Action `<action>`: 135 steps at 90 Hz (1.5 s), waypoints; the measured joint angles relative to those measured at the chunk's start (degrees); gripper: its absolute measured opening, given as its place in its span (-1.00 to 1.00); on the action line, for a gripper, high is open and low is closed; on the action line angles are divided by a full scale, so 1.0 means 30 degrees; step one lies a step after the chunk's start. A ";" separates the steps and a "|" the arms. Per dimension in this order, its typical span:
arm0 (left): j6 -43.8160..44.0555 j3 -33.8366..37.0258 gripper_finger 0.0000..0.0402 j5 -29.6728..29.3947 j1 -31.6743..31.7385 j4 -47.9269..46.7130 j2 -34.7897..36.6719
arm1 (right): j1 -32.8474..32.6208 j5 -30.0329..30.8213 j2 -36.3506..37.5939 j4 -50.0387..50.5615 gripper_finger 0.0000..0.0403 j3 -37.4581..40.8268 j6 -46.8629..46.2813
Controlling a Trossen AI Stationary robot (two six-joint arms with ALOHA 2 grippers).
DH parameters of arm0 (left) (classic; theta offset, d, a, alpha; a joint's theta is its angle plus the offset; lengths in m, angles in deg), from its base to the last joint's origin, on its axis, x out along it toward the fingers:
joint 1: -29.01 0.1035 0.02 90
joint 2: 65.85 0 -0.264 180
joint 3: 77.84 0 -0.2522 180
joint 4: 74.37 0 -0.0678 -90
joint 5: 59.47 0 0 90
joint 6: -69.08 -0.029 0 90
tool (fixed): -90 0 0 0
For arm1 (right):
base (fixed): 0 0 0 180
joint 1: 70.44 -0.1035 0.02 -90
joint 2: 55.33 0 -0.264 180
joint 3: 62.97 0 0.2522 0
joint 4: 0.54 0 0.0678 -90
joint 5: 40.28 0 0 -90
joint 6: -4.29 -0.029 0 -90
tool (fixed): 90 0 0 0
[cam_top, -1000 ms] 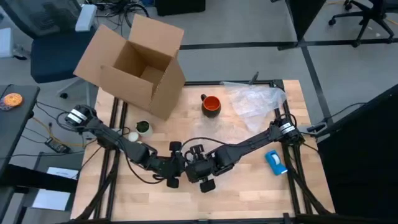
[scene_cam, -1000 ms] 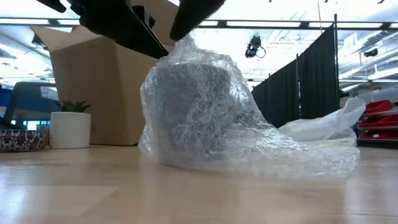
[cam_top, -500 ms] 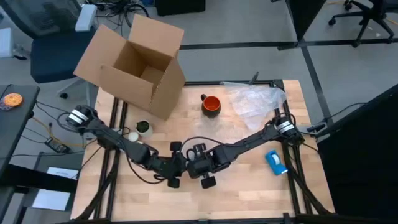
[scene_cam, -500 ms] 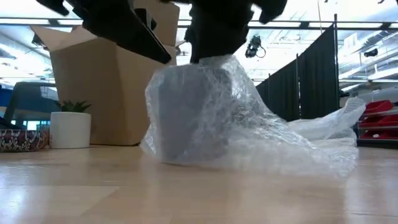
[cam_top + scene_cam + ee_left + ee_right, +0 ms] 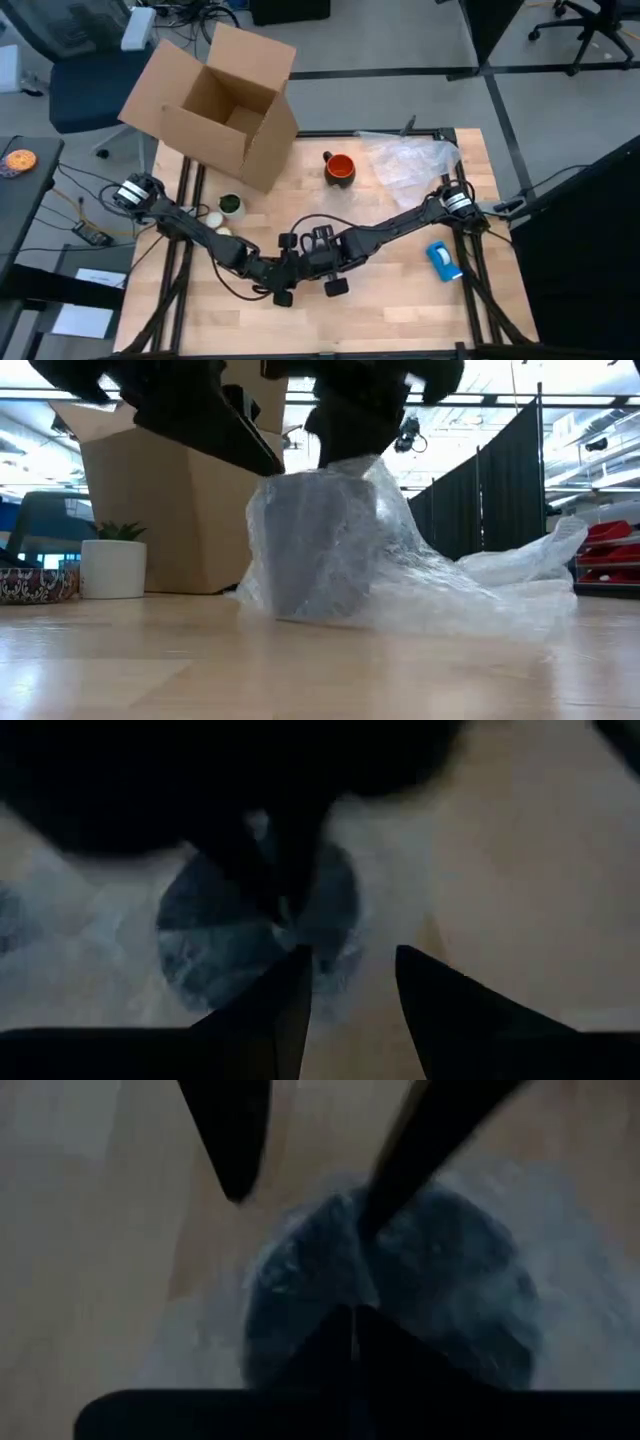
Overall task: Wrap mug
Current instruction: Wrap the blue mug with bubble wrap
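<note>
Both arms meet low at tabletop (image 5: 400, 300) front centre, over grey bundle (image 5: 315, 545) swathed in bubble wrap (image 5: 440, 585). Right pincer (image 5: 353, 1320) pressed together, pinching wrap atop bundle. Left pincer (image 5: 350, 990) spread, hovering just beside, gripping nothing. Orange mug (image 5: 340, 168) sits bare, well apart, near cardboard box (image 5: 215, 105), loose plastic sheet (image 5: 410, 160) beside it. Judgement: mug rigid, glazed, likely slippery, breakable; take by rim or dark handle. Wrap soft, light, springy; pinch edges, expect unfolding.
</note>
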 joint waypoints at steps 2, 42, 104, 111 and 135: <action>-0.0021 0.0034 -0.36 -0.0056 -0.0010 -0.0129 -0.0014 | -0.0049 0.0328 0.0053 0.0058 -1.00 -0.0234 -0.0009; -0.0046 0.0058 -0.36 -0.0181 0.0022 -0.0120 -0.0044 | 0.0352 0.2623 -0.0098 0.0192 -1.00 0.0196 0.0263; 0.1181 -0.3511 -0.36 -0.0743 -0.1166 -0.8689 0.1478 | 0.0593 0.1096 0.0138 -0.2600 -1.00 0.2780 -0.0313; 0.1463 -0.3456 -0.36 -0.0806 -0.1422 -0.9127 0.1874 | 0.0523 0.1087 0.0520 -0.2419 -1.00 0.2780 -0.0420; 0.2076 -0.3432 -0.36 -0.3137 -0.2764 -1.0282 0.4006 | 0.0163 0.1980 0.2278 -0.2399 -1.00 0.2751 -0.0662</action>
